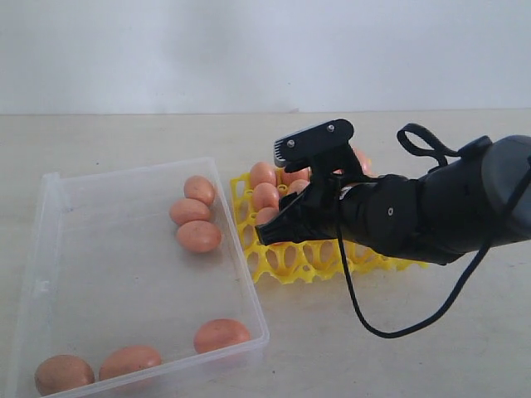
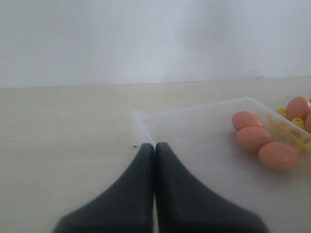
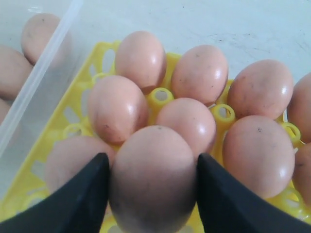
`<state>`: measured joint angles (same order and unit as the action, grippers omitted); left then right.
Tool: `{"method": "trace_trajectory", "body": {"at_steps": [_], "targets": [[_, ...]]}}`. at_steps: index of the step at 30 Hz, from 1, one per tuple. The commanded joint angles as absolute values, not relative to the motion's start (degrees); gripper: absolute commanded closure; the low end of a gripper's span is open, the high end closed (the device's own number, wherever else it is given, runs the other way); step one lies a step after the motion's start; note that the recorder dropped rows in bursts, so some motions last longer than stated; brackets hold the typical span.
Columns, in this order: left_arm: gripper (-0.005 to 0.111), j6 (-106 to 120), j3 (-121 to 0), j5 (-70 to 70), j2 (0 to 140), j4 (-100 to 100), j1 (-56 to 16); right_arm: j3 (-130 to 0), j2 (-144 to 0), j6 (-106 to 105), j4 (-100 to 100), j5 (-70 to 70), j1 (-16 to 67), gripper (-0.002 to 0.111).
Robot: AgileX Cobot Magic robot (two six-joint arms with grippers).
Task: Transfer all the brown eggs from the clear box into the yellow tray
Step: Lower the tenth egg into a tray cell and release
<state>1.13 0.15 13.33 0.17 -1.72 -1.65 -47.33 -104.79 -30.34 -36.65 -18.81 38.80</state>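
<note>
The left tool (image 2: 154, 162) showed only in its own wrist view, its two dark fingers (image 2: 138, 194) pressed together with nothing between them, the tips near a corner of the clear box (image 2: 194, 126). The clear box (image 1: 50, 249) lay on the left part of the counter, reaching toward the near edge, and it was larger than the tray beside it. Six brown eggs (image 1: 199, 236) were in it: three clustered by its far right corner, one touching the next, and three strung along its near wall, with a bare stretch of floor between the two groups. Just beside the box's right wall, about the middle of the counter, sat the yellow tray (image 1: 286, 269). Several of its cups toward the far edge held eggs, packed close; the cups nearest the viewer were open lattice. The right arm reached in from the right edge of the counter and covered much of the tray. The right tool (image 1: 272, 192) stood over the tray's left part, and its wrist view showed the fingers (image 3: 77, 199) set fairly wide and closed against both sides of one gripped egg (image 3: 153, 179), held above the filled cups. Whether that egg touched the tray could not be told
</note>
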Motion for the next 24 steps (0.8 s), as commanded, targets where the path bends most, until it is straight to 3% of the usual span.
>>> {"method": "trace_trajectory", "body": {"at_steps": [1, 16, 17, 20, 24], "targets": [[0.111, 1.16, 0.0, 13.26, 0.0, -2.03, -1.88, -47.56, -104.69, -30.49, -37.09, -17.77, 38.85, 0.057], [0.111, 1.16, 0.0, 13.26, 0.0, -2.03, -1.88, -47.32, -106.98, -33.44, -39.77, -18.63, 38.85, 0.057], [0.111, 1.16, 0.0, 13.26, 0.0, -2.03, -1.88, -47.32, -106.98, -33.44, -39.77, -18.62, 38.85, 0.056], [0.111, 1.16, 0.0, 13.26, 0.0, -2.03, -1.88, -47.32, -106.72, -32.96, -40.05, -18.19, 38.85, 0.038], [0.111, 1.16, 0.0, 13.26, 0.0, -2.03, -1.88, -47.32, -106.51, -32.96, -40.98, -16.88, 38.85, 0.037]]}}
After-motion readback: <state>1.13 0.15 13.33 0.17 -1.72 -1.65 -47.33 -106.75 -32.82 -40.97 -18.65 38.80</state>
